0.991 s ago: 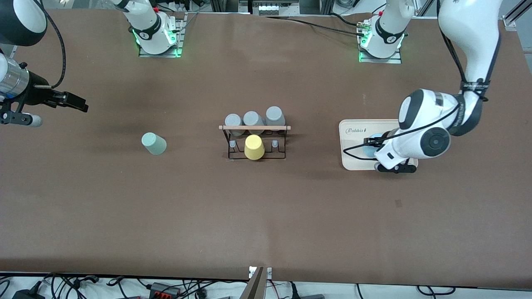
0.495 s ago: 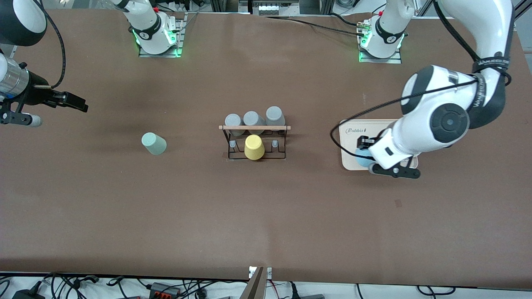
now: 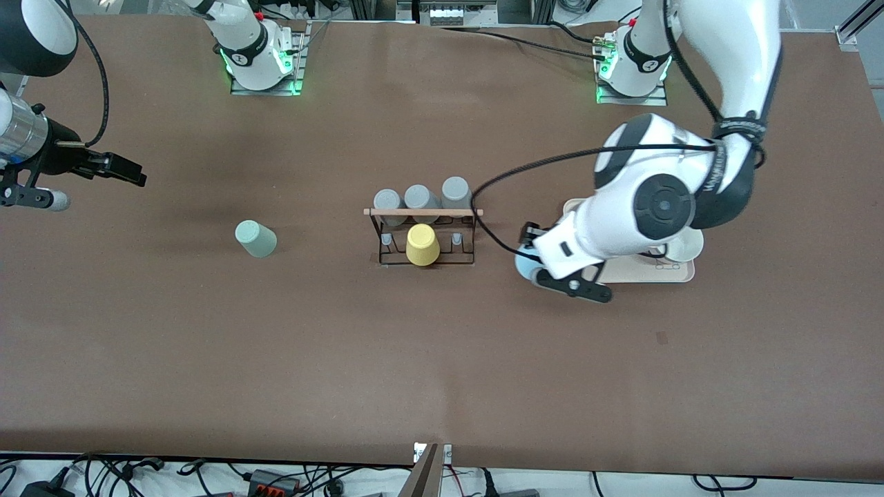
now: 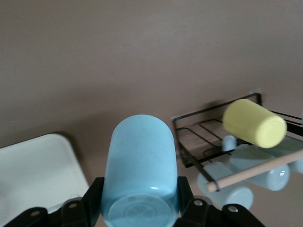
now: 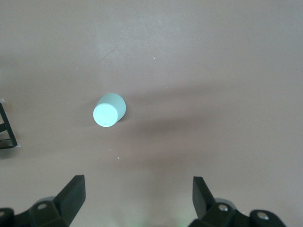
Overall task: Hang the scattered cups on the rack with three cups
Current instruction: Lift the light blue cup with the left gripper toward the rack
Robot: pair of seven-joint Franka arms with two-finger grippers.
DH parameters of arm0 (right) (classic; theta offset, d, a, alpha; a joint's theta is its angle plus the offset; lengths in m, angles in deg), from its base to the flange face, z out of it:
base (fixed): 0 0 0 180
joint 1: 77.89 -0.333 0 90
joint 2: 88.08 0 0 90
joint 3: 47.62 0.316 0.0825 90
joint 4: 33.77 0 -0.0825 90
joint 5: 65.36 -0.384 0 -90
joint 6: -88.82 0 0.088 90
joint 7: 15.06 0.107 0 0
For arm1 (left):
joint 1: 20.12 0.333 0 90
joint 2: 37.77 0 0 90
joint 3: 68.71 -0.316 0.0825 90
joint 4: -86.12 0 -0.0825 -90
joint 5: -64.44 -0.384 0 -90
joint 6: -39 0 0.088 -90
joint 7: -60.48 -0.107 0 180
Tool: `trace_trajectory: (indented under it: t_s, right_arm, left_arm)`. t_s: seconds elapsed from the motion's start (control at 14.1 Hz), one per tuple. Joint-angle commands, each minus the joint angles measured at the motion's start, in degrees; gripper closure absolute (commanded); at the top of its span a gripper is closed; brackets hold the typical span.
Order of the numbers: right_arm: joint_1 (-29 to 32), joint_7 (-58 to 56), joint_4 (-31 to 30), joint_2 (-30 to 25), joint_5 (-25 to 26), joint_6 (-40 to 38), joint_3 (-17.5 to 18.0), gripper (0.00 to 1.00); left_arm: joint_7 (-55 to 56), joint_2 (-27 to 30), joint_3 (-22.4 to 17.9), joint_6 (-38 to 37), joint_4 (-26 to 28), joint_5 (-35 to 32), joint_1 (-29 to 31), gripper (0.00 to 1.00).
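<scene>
Left end effector [image 4: 139,208]: I see it clamped on the light blue cup [image 4: 139,182], a finger on each side of the cup near its base; in my front view it hangs over the bare desk [image 3: 442,359] between the rack [image 3: 425,238] and the cream tray [image 3: 646,273].
Light blue cup: held off the desk, roughly upside down in the grip; from the front I catch only a sliver of it under the wrist, so I won't swear to its exact tilt.
Right end effector [image 5: 137,198]: I have it waiting toward the right arm's end of the desk, fingers spread wide with nothing between them, the mint green cup [image 5: 110,109] showing below it in the right wrist view.
Mint green cup: standing upside down on the desk, well apart from the rack, toward the right arm's end.
Rack: mid-desk, wooden rod [image 3: 423,212] along the top; a yellow cup [image 3: 422,244] sits on its middle peg on the camera side, three grey cups [image 3: 420,199] in a row on the side toward the arms' bases.
Cream tray: toward the left arm's end, partly covered by the left arm.
</scene>
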Motion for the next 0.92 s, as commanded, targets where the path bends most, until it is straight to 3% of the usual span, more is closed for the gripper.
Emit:
trace_trajectory:
  t_s: [0.0,0.5,0.85]
  right_arm:
    - [0.2,0.6,-1.4,-1.7,-0.7,0.3,0.2,0.00]
    - [0.2,0.6,-1.7,-1.7,-0.7,0.3,0.2,0.00]
    - [0.2,0.6,-1.7,-1.7,-0.7,0.6,0.2,0.00]
  left_arm:
    - [4.3,-3.2,-0.4,-1.1,-6.2,0.9,-3.4,0.77]
    - [20.0,-4.5,-1.3,-1.0,-6.8,0.2,-9.2,0.77]
    - [24.5,-6.3,-1.5,0.3,-6.8,0.2,-12.4,0.77]
